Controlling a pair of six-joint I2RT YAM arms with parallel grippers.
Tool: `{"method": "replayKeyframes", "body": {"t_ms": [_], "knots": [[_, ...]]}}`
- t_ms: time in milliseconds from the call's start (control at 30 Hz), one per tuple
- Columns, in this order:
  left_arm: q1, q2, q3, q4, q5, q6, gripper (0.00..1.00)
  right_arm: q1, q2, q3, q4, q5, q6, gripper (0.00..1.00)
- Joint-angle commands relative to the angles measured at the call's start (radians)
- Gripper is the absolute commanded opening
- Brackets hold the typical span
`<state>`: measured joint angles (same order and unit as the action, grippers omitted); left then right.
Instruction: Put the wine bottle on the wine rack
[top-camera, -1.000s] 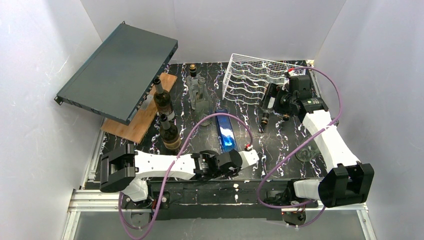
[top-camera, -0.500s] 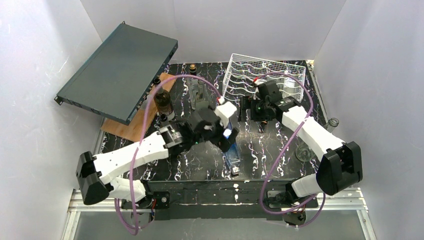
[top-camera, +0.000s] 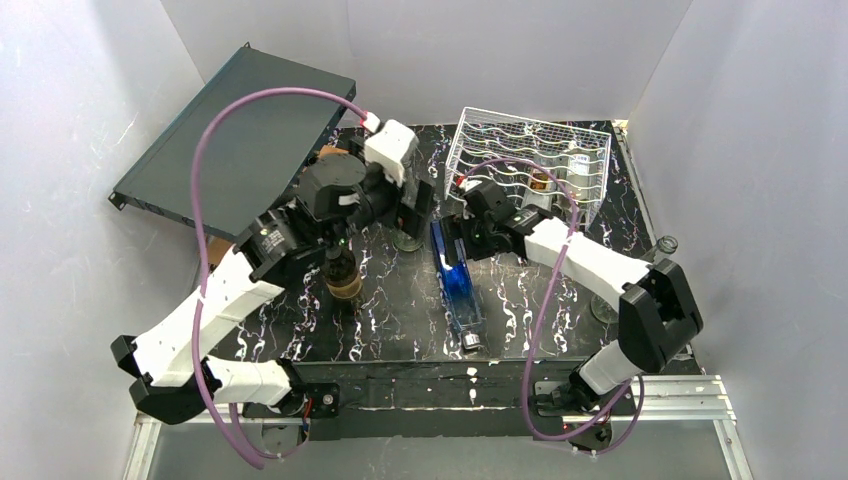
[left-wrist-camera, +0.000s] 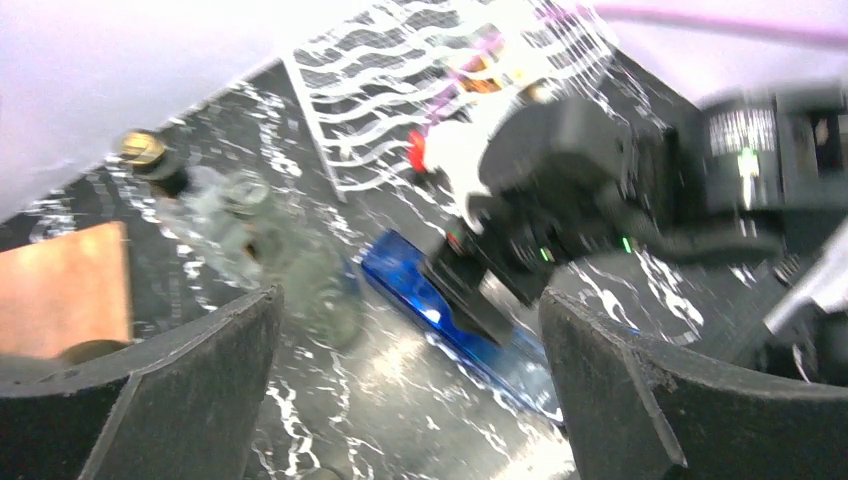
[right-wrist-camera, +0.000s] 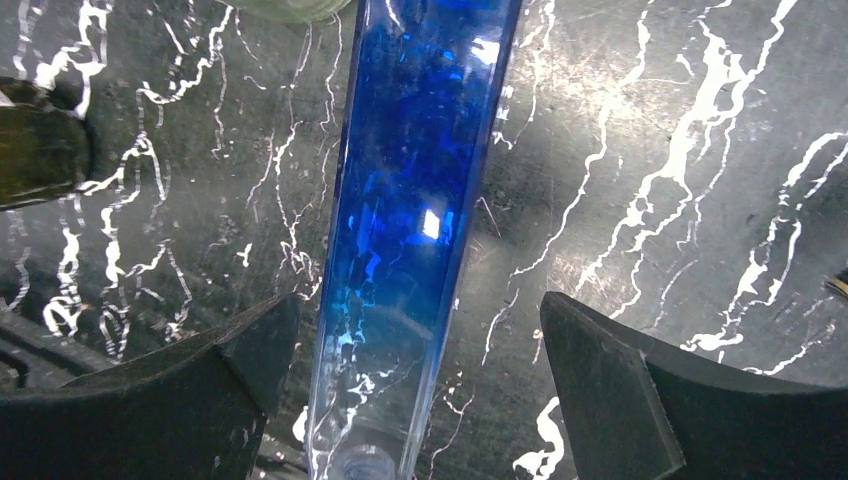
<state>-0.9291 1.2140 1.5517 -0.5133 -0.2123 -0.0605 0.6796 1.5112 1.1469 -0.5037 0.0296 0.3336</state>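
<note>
Glass gleams deep blue along the wine bottle (top-camera: 457, 280), which lies flat on the black, white-veined surface (top-camera: 560, 290). Its neck points toward the arms' bases, and it is well short of the wine rack (top-camera: 500, 135) at the far right. The rack is white wire bent in wavy rows, and two clear bottles seem to rest in its cradles.

The right claw (top-camera: 452, 243) hangs over the blue bottle's body, fingers spread wide and gripping nothing. The right arm's wrist sits between the bottle and the rack. The left claw (top-camera: 413, 205), also wide open and empty, is raised above clear glass bottles (top-camera: 405, 235) just left of the wine bottle. A brown bottle with a tan label (top-camera: 342, 275) stands nearer the left arm. A dark-teal case (top-camera: 230, 130) leans at the far left.

The right wrist camera shows what the overhead view hides. The blue glass runs lengthwise between the black fingers (right-wrist-camera: 620, 400), with the left finger closer to it than the right. Whether either finger touches the glass cannot be told.

The left wrist camera, blurred, shows the right claw over the bottle from the side. It also picks out a gold-capped bottle (left-wrist-camera: 145, 150) and a wooden board (left-wrist-camera: 60, 285).
</note>
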Motion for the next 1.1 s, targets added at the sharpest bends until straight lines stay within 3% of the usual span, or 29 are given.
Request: {"method": "replayKeyframes", "body": {"t_ms": [0, 200, 367, 533, 733, 1067], "knots": [[0.091, 0.031, 0.115, -0.079, -0.139, 0.03, 0.98, 0.066, 0.069, 0.039, 0.032, 0.118, -0.005, 1.0], [0.195, 0.051, 0.135, -0.032, -0.163, 0.079, 0.98, 0.145, 0.176, 0.11, -0.015, 0.249, 0.019, 1.0], [0.234, -0.009, 0.039, 0.038, -0.127, 0.08, 0.98, 0.205, 0.227, 0.132, -0.035, 0.343, 0.065, 1.0], [0.24, -0.094, -0.083, 0.102, -0.144, 0.088, 0.98, 0.248, 0.232, 0.106, -0.017, 0.425, 0.121, 1.0], [0.241, -0.196, -0.217, 0.207, -0.148, 0.102, 0.98, 0.275, 0.241, 0.07, 0.018, 0.47, 0.181, 0.88], [0.24, -0.235, -0.292, 0.276, -0.208, 0.119, 0.98, 0.279, 0.28, 0.045, 0.07, 0.54, 0.211, 0.84]]}}
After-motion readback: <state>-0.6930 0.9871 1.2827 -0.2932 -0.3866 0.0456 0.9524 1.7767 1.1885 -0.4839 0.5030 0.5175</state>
